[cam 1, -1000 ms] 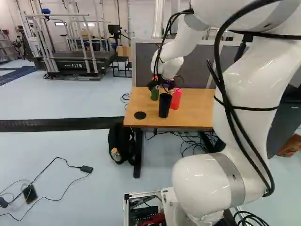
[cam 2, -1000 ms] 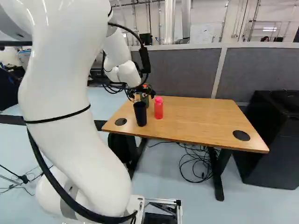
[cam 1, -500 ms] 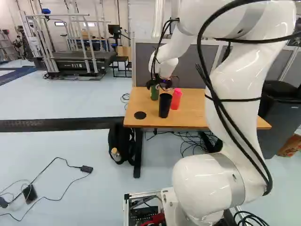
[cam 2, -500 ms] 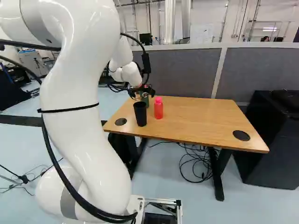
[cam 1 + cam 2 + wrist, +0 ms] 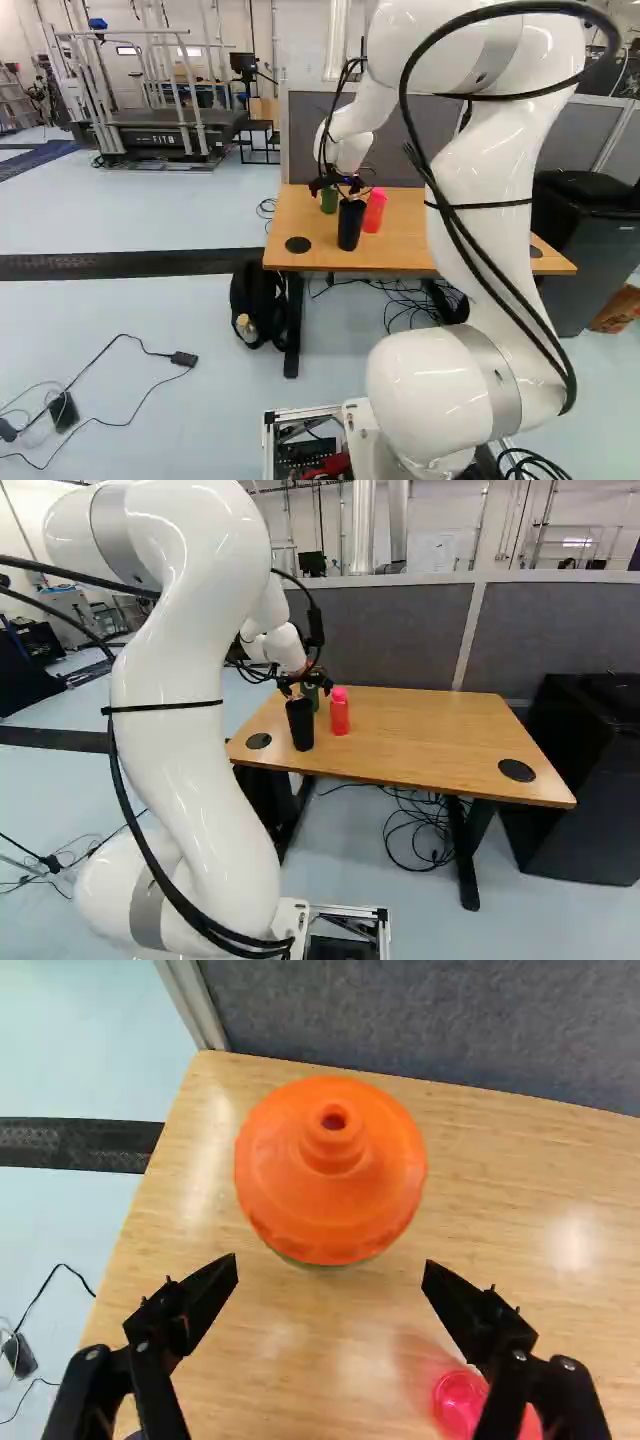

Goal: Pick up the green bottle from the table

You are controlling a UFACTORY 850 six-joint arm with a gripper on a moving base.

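The gripper [image 5: 338, 184] is at the top of the green bottle [image 5: 329, 201], which stands upright near the table's far left corner. Seen by the wrist camera, my gripper [image 5: 330, 1269] is open, its black fingers wide apart. The bottle's orange cap [image 5: 331, 1175] lies just ahead of the gap between the fingertips, closer to the camera than the table; neither finger is seen touching it. Most of the green body is hidden under the cap there.
A black cup [image 5: 350, 225] stands in front of the green bottle on the table [image 5: 440, 730]. The pink bottle [image 5: 339, 712] is right beside the cup; in the wrist view it shows under one finger. A grey partition [image 5: 400, 635] rises behind the table.
My arm's upper links have swung left in the left base view and right in the right base view. The gripper has shifted only slightly, around the bottle's top. Base and table things have stayed put.
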